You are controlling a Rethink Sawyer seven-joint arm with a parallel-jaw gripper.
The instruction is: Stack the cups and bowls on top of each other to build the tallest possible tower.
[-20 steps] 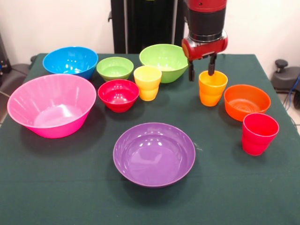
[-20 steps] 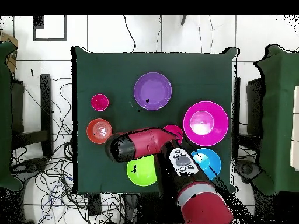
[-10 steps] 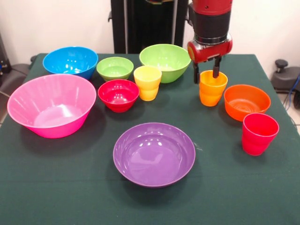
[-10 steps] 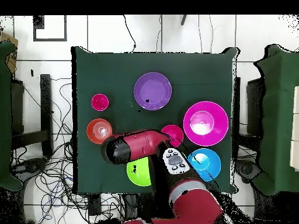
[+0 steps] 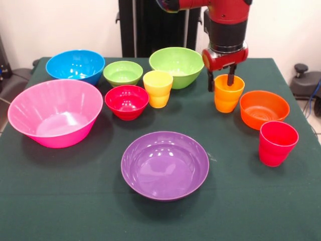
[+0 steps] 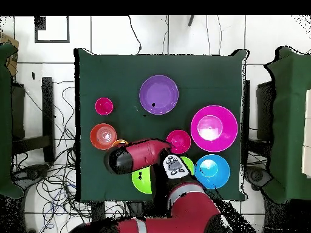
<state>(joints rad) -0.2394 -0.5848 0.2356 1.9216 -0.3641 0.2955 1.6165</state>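
My gripper [image 5: 220,80] hangs open over the orange cup [image 5: 228,96], one finger outside its left wall and the other inside the rim. The cup stands upright on the green cloth. To its left is the yellow cup [image 5: 158,88], and the red cup [image 5: 277,143] stands near the right edge. The purple bowl [image 5: 165,164] sits alone in front, with nothing on it. Small red [image 5: 126,101], small green [image 5: 123,73], large lime [image 5: 175,65], blue [image 5: 75,65], pink [image 5: 54,113] and orange [image 5: 264,109] bowls stand separately. In the overhead view my arm [image 6: 136,156] covers the orange cup.
The table [image 5: 60,201] is covered in dark green cloth. The orange bowl lies just right of the gripper and the lime bowl just behind it on the left. Cables lie on the floor [image 6: 54,182] around the table.
My gripper has shifted slightly right along the orange cup, fingers keeping the same spread. The cup has barely moved and the other pieces are where they were.
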